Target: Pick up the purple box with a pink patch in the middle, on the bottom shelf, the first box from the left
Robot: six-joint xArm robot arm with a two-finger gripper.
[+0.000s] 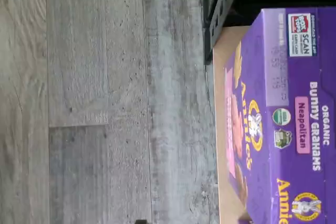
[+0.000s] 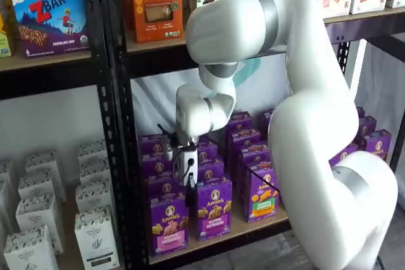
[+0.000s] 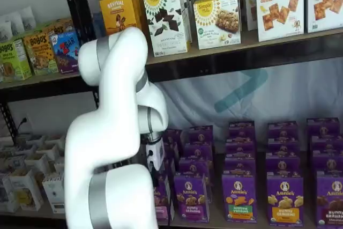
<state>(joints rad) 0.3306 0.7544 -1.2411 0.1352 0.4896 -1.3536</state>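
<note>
The purple box (image 2: 169,222) with a pink band stands upright at the front left of the bottom shelf (image 2: 253,227). In the wrist view its top (image 1: 294,124) reads "Bunny Grahams Neapolitan", and its pink-banded front faces the floor side. My gripper (image 2: 190,188) hangs just above this box with its black fingers pointing down. The fingers are open, with nothing held in them. In a shelf view the gripper (image 3: 154,178) and arm cover most of the box (image 3: 163,199).
A purple-band carton (image 2: 214,210) and a green-and-orange-band carton (image 2: 261,195) stand right of the box, with rows of purple cartons behind. A black upright (image 2: 120,156) rises to its left. White cartons (image 2: 95,235) fill the neighbouring bay. Grey plank floor (image 1: 105,98) lies below.
</note>
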